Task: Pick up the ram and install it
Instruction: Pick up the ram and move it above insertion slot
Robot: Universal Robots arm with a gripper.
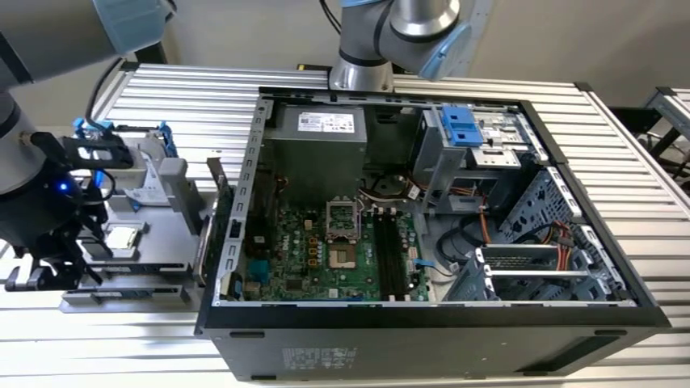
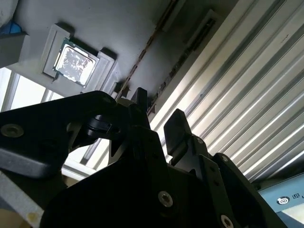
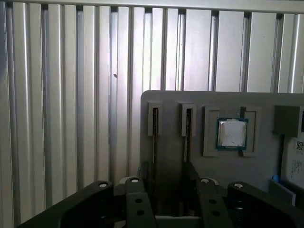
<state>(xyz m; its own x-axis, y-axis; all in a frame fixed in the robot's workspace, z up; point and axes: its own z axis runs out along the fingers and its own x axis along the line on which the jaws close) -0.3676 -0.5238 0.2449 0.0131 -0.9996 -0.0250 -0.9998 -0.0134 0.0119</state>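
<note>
The gripper, spread open and holding nothing, hovers over the gray tray where the ram stands on edge in its slot, not yet lifted, while the open computer case's memory slots sit empty.

The arm is made of fat round grey tubes with light blue caps at the joints. The gripper is black all over, with two flat, blocky fingers. Small shiny round screws sit in the black links just behind the fingers. Farther back from the hand, a little blue light glows on the black wrist block, and a black cable runs along the arm.
</note>
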